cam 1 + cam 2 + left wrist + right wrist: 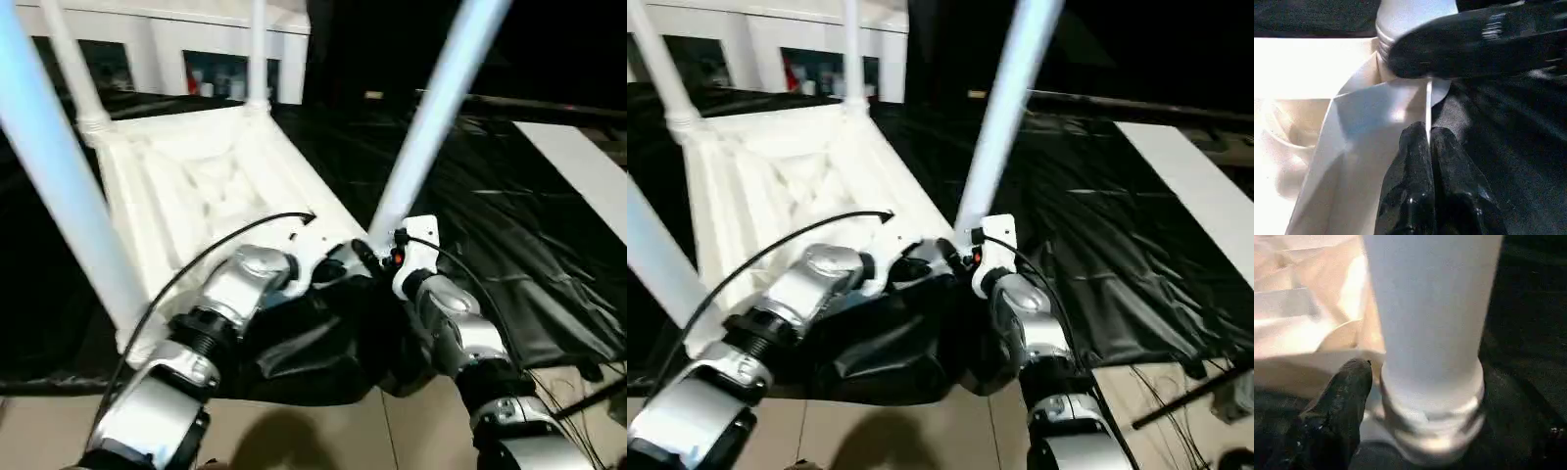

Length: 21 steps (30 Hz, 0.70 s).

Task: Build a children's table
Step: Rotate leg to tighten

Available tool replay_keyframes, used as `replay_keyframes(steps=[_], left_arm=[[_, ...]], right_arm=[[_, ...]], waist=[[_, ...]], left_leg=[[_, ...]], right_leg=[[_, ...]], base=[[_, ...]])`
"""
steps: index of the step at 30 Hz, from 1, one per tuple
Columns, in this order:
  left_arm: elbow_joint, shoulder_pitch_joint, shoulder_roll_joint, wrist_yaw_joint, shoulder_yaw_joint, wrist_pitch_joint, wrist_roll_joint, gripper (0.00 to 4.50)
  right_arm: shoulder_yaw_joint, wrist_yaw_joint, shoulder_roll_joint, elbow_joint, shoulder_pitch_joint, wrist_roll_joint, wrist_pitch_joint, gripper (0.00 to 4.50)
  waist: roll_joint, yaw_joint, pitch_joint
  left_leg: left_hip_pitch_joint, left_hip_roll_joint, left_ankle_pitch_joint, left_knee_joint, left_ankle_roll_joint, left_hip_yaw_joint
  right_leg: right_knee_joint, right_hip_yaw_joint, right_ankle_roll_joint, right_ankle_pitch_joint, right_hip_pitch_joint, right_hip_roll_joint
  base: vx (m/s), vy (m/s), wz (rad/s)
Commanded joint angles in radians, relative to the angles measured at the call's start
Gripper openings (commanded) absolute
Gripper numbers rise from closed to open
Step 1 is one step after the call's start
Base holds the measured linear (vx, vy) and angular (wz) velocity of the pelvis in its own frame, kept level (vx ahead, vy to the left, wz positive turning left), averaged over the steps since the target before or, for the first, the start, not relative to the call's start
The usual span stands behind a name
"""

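The children's table [216,186] lies upside down on the black sheet, its white tube legs pointing up. The near right leg [431,117] stands in its corner socket [1435,431]. My left gripper [1427,134] is shut on the thin white rim of the table top beside that socket. My right gripper [377,257] is at the base of the same leg. One black finger [1347,396] sits just beside the leg's collar, and the leg hides the other. In the left wrist view, a right finger [1484,44] lies across the leg's base.
The near left leg [59,166] rises close by my left forearm. A white cabinet [196,69] with glass doors stands at the back. A white board [588,176] lies at the right. The black sheet [509,245] hangs over the work table's front edge, with cables [588,392] below.
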Motion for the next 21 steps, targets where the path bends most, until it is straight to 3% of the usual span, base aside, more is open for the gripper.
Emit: replay_keyframes(steps=[1,2,5,8,9,10,11,13,15,16,21], left_arm=[[-0.010,0.036,0.012,-0.062,-0.026,-0.005,0.003,0.00],[-0.054,0.056,0.041,-0.133,-0.043,-0.001,-0.005,0.00],[-0.153,0.099,0.116,-0.289,-0.076,-0.001,-0.035,0.00],[-0.210,0.125,0.171,-0.386,-0.094,-0.026,-0.057,0.00],[-0.247,0.142,0.204,-0.447,-0.103,-0.034,-0.077,0.00],[-0.247,0.142,0.204,-0.447,-0.103,-0.034,-0.077,0.00],[-0.303,0.168,0.250,-0.533,-0.110,-0.040,-0.107,0.00],[-0.330,0.179,0.266,-0.553,-0.105,-0.028,-0.110,0.00],[-0.340,0.184,0.274,-0.556,-0.100,-0.023,-0.108,0.00],[-0.341,0.184,0.275,-0.556,-0.099,-0.023,-0.108,0.00],[-0.362,0.193,0.292,-0.561,-0.092,-0.017,-0.114,0.00]], right_arm=[[0.081,0.116,-0.010,-0.067,0.014,-0.001,0.004,3.94],[0.105,0.175,-0.046,-0.105,0.037,-0.003,0.010,4.14],[0.135,0.299,-0.118,-0.181,0.081,0.009,0.020,4.14],[0.145,0.373,-0.162,-0.222,0.103,0.015,0.029,4.14],[0.152,0.410,-0.186,-0.239,0.111,0.016,0.038,4.14],[0.152,0.410,-0.186,-0.239,0.111,0.016,0.038,4.14],[0.164,0.456,-0.216,-0.261,0.121,0.015,0.056,4.14],[0.183,0.496,-0.238,-0.277,0.127,0.024,0.078,4.14],[0.202,0.528,-0.253,-0.291,0.133,0.025,0.092,4.14],[0.203,0.529,-0.254,-0.291,0.133,0.024,0.092,4.14],[0.232,0.560,-0.263,-0.301,0.140,0.003,0.096,4.14]], waist=[[-0.001,0.003,-0.054],[-0.003,0.005,-0.054],[-0.003,0.004,-0.054],[0.001,0.006,-0.056],[0.000,0.008,-0.058],[0.001,0.013,-0.059],[0.002,0.015,-0.060],[0.003,0.017,-0.059],[0.001,0.019,-0.060],[-0.004,0.020,-0.059],[-0.007,0.022,-0.058]], left_leg=[[0.004,0.025,-0.251,-0.073,-0.002,-0.007],[0.005,0.027,-0.247,-0.073,0.001,-0.008],[0.003,0.029,-0.239,-0.073,0.010,-0.007],[0.010,0.031,-0.208,-0.069,0.024,-0.001],[0.006,0.031,-0.185,-0.068,0.028,-0.002],[0.011,0.032,-0.165,-0.067,0.033,0.000],[0.011,0.032,-0.151,-0.065,0.038,0.001],[0.010,0.031,-0.136,-0.065,0.046,0.003],[0.012,0.031,-0.139,-0.065,0.042,0.004],[0.012,0.031,-0.144,-0.064,0.038,0.004],[0.010,0.030,-0.163,-0.066,0.016,0.003]], right_leg=[[-0.102,0.044,-0.130,-0.325,0.035,-0.068],[-0.102,0.045,-0.133,-0.319,0.036,-0.069],[-0.098,0.046,-0.143,-0.295,0.037,-0.069],[-0.088,0.049,-0.176,-0.207,0.030,-0.065],[-0.082,0.048,-0.188,-0.169,0.035,-0.064],[-0.076,0.048,-0.200,-0.125,0.033,-0.062],[-0.070,0.048,-0.213,-0.086,0.034,-0.061],[-0.066,0.048,-0.223,-0.047,0.035,-0.059],[-0.066,0.047,-0.225,-0.046,0.037,-0.060],[-0.067,0.047,-0.224,-0.061,0.037,-0.061],[-0.073,0.048,-0.198,-0.124,0.039,-0.065]], base=[[0.000,0.000,0.00],[0.000,0.000,0.00],[0.000,0.000,0.00],[0.000,0.000,0.00],[0.000,0.000,0.00],[0.000,0.000,0.00],[0.000,0.000,0.00],[0.000,0.000,0.00],[0.000,0.000,0.00],[0.000,0.000,0.00],[0.000,0.000,0.00]])
